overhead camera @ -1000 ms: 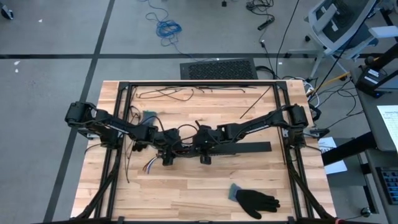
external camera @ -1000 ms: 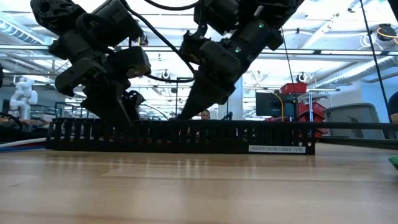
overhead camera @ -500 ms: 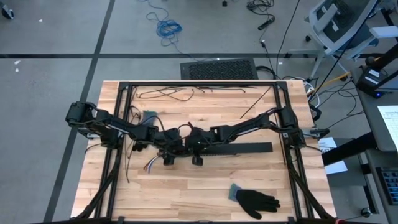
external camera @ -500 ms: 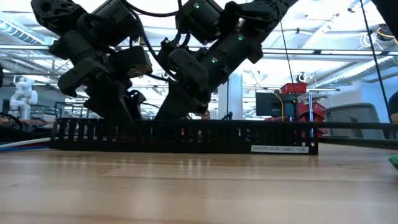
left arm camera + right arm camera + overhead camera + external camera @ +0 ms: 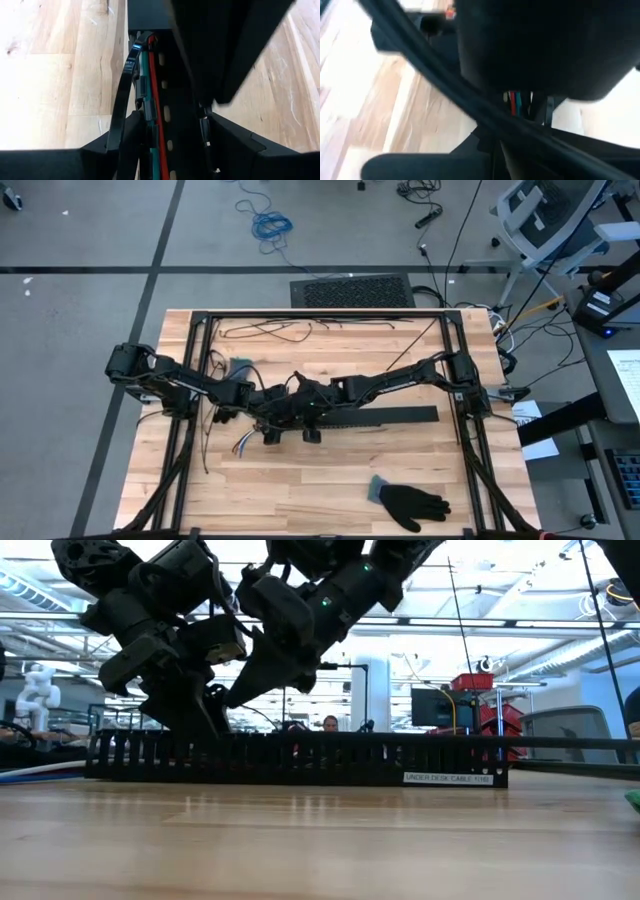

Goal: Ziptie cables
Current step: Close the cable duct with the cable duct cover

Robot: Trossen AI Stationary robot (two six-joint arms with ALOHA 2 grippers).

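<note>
A long black slotted strip (image 5: 390,418) (image 5: 300,760) lies across the table's middle. The cables (image 5: 152,100), orange, green and dark, run inside it along one wall. Their coloured ends (image 5: 240,445) stick out past its left end. A black ziptie band (image 5: 125,85) arches over the cables. My left gripper (image 5: 270,428) (image 5: 175,145) straddles the strip's left end. My right gripper (image 5: 295,418) (image 5: 238,698) hangs shut just to the right of it, slanting down toward the left, above the strip. The cables (image 5: 517,102) show past its fingers. My left gripper has the strip's left end between its two fingers, one finger (image 5: 135,140) beside the cables and ziptie band, the other (image 5: 225,145) at the opposite wall. It comes slanting down from the left. The strip lies flat on the table. My right gripper is shut; whether it holds the ziptie I cannot tell, since its own view is blurred and dark.
A black glove (image 5: 410,502) lies near the front right. Thin black strands (image 5: 270,330) and a long straight one (image 5: 415,345) lie at the far side. A small blue-grey object (image 5: 240,365) sits far left. Black frame rails (image 5: 195,380) run along both table sides.
My right gripper has travelled along the strip toward the table's left and risen, ending close beside my left gripper. It stays shut.
</note>
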